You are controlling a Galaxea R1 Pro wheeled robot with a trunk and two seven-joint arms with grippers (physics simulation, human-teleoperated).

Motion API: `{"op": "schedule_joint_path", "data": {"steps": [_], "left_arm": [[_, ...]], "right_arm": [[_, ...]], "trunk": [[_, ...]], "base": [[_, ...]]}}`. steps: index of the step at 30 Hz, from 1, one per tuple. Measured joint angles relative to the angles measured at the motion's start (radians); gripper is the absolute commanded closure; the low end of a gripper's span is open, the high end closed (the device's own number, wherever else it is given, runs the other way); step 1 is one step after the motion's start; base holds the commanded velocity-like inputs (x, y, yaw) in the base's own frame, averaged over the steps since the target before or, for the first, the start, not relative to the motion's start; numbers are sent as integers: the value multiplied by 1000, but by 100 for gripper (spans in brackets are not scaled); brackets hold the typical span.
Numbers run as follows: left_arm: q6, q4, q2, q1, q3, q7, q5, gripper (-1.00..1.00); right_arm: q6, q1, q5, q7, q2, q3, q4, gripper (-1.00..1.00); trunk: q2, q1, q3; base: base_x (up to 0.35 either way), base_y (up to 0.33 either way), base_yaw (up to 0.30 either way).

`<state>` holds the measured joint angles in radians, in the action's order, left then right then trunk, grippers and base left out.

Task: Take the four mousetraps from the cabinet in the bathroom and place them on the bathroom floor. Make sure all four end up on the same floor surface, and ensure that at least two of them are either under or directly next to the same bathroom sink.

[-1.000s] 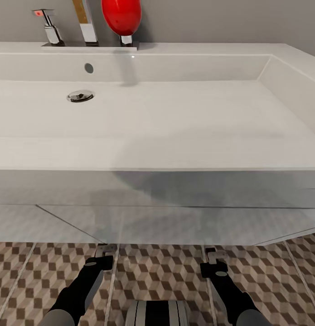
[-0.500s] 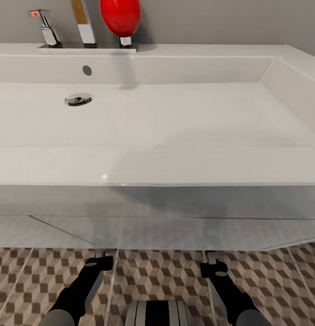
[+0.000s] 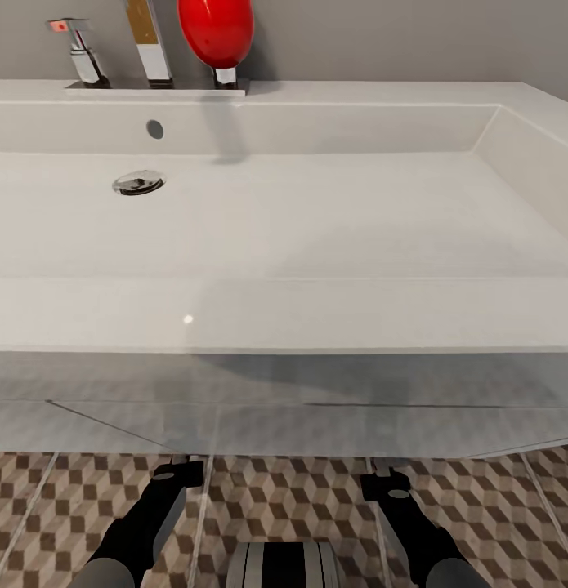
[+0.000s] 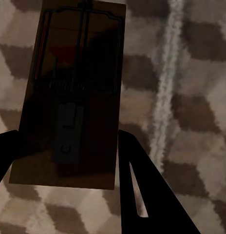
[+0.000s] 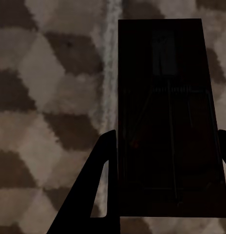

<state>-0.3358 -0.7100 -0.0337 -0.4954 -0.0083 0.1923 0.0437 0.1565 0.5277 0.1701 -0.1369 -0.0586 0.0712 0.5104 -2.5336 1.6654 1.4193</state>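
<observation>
In the left wrist view a tan mousetrap (image 4: 69, 97) with dark wire and a dim red spot sits between my left gripper's (image 4: 66, 141) black fingers (image 4: 142, 185), which are shut on its sides. Another mousetrap (image 5: 166, 117), dark in shadow, is held the same way by my right gripper (image 5: 166, 139). Both hang over the cube-pattern bathroom floor (image 4: 191, 97), which also runs along the near edge of the head view (image 3: 275, 498). There, my left arm (image 3: 165, 498) and right arm (image 3: 394, 498) reach under the front of the white sink (image 3: 284, 310). The cabinet is out of view.
The wide white basin has a drain (image 3: 138, 182), chrome taps (image 3: 79, 53) and a red object (image 3: 216, 33) at its back edge. A pale glassy front panel (image 3: 284, 400) below the rim hangs over my grippers. The robot's base (image 3: 284, 567) shows between the arms.
The sink has slid down and grown larger in the picture, so the camera has moved toward it. The trap ends that showed ahead of both arms are now hidden under the sink's front.
</observation>
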Motion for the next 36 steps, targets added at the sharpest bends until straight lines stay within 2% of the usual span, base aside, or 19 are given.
{"op": "schedule_joint_path", "data": {"steps": [28, 34, 36], "left_arm": [[-3, 1, 0, 0, 0, 2, 1, 100], [-4, -1, 0, 0, 0, 2, 3, 100], [-4, -1, 0, 0, 0, 1, 3, 100]], "right_arm": [[0, 0, 0, 0, -1, 2, 6, 100], [0, 0, 0, 0, -1, 2, 9, 100], [0, 0, 0, 0, -1, 2, 10, 100]], "trunk": [[0, 0, 0], [-1, 3, 23], [-1, 3, 23]], "base": [[0, 0, 0], [0, 0, 0], [0, 0, 0]]}}
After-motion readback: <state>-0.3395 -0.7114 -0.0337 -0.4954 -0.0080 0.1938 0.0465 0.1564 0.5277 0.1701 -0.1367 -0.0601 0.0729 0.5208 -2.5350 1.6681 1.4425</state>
